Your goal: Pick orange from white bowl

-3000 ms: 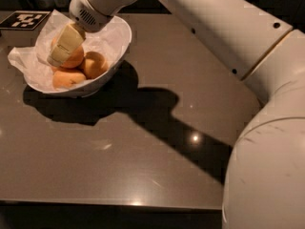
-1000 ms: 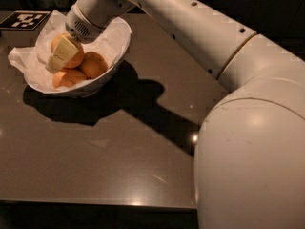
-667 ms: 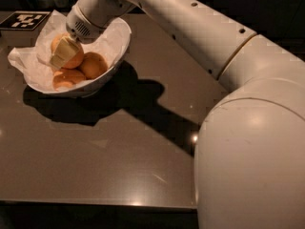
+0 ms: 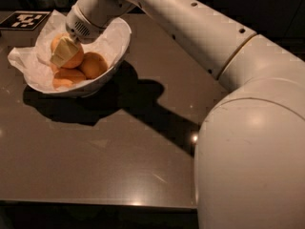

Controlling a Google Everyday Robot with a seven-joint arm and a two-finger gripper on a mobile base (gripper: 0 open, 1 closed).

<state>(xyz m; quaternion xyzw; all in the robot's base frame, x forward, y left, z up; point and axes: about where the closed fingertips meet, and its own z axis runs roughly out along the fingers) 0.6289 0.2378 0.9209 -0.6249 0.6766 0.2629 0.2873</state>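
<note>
The arm (image 4: 190, 23) is stretched over the table (image 4: 95, 161) to the white bowl (image 4: 120, 41) at far left.
The orange (image 4: 76, 59), topmost there, is half hidden by the gripper (image 4: 63, 54) laid against it; its grasp cannot be told.

On my screen:
1. Dark, glossy table (image 4: 119, 166), filling most of the frame.
2. Standing directly on it, upper left: the white bowl (image 4: 117, 41).
3. In the far upper-left corner: a black-and-white printed marker (image 4: 25, 20), lying flat on the tabletop.
4. I see the gripper (image 4: 63, 54) down inside the bowl, upper left.
</note>
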